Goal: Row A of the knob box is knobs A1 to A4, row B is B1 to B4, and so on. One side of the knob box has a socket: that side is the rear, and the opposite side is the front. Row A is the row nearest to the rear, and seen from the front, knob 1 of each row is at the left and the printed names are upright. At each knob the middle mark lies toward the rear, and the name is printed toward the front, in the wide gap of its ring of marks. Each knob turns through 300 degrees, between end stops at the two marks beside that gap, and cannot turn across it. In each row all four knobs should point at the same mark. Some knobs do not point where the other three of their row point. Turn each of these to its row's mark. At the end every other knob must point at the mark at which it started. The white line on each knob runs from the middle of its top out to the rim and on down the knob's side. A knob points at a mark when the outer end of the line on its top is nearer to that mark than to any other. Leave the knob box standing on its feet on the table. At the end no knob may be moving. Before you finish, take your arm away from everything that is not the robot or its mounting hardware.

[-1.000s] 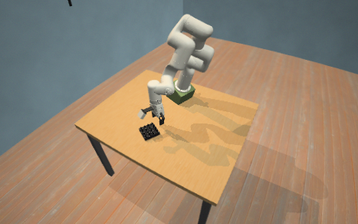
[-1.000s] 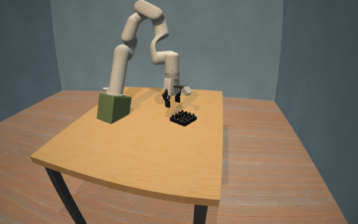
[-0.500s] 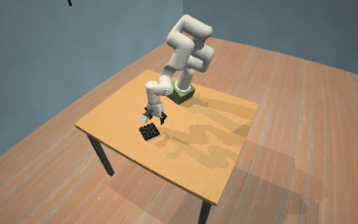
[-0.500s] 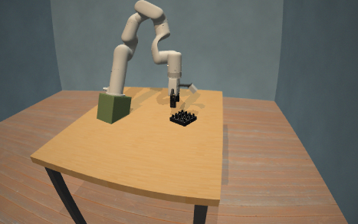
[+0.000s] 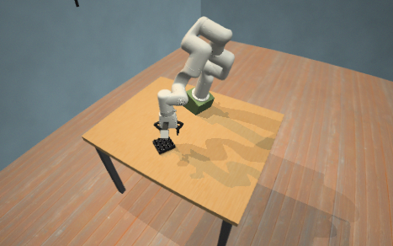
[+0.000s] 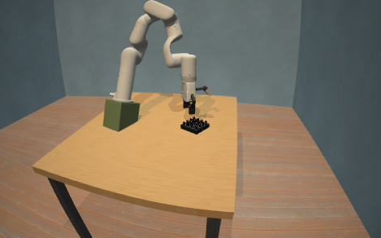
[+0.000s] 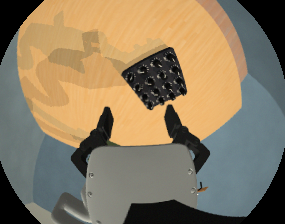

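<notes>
The black knob box (image 5: 163, 145) (image 6: 193, 129) (image 7: 165, 90) stands on the table, with its knobs facing up in a grid of several rows. In the wrist view it lies turned at an angle, ahead of the fingertips and a little to the right. White marks ring the knobs, but the names, the line directions and the socket are too small to read. My gripper (image 6: 189, 109) (image 7: 138, 111) is open with nothing between its fingers. It hangs above the table, higher than the box, and does not touch any knob.
The wooden table (image 5: 125, 126) (image 6: 142, 163) (image 7: 213, 100) carries the green base block (image 5: 199, 104) (image 6: 120, 116) of the arm. Shadows of the arm fall across the table top. The box stands closer to one long table edge than to the opposite one.
</notes>
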`<state>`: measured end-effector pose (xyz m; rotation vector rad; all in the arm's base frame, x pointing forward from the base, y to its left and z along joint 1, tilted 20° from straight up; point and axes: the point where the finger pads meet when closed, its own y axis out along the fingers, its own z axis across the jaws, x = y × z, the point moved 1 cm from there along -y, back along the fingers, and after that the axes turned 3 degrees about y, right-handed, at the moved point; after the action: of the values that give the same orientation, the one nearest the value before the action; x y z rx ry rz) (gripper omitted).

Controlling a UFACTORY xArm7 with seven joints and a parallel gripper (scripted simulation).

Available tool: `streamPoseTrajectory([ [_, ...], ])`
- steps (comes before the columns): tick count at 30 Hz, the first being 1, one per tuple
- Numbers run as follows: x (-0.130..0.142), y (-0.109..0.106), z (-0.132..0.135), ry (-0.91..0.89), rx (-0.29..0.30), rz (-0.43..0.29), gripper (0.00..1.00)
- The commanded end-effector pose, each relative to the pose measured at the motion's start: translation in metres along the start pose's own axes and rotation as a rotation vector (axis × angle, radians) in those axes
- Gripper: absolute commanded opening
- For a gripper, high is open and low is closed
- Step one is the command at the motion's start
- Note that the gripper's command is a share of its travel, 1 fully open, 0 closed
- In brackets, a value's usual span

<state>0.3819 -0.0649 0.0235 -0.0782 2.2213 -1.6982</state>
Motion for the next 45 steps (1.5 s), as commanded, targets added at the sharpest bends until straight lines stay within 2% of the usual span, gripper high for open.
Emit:
streamPoseTrajectory([
  [1,-0.004,-0.002,0.004,-0.155,-0.003,0.019,1.0],
  [5,-0.007,-0.003,0.007,-0.314,-0.002,0.019,1.0],
  [7,-0.007,-0.003,0.007,-0.314,-0.002,0.019,1.0],
  [9,-0.01,-0.004,0.01,-0.448,-0.001,0.019,1.0],
  [22,-0.019,-0.007,0.02,-0.929,0.004,0.019,1.0],
  [24,-0.019,-0.007,0.02,-0.929,0.004,0.019,1.0],
  [26,-0.022,-0.008,0.023,-1.063,0.005,0.019,1.0],
  [39,-0.031,-0.012,0.033,-1.544,0.009,0.017,1.0],
  [41,-0.031,-0.012,0.033,-1.544,0.009,0.017,1.0],
  [43,-0.033,-0.013,0.036,-1.671,0.01,0.016,1.0],
  [45,-0.034,-0.013,0.037,-1.718,0.01,0.016,1.0],
])
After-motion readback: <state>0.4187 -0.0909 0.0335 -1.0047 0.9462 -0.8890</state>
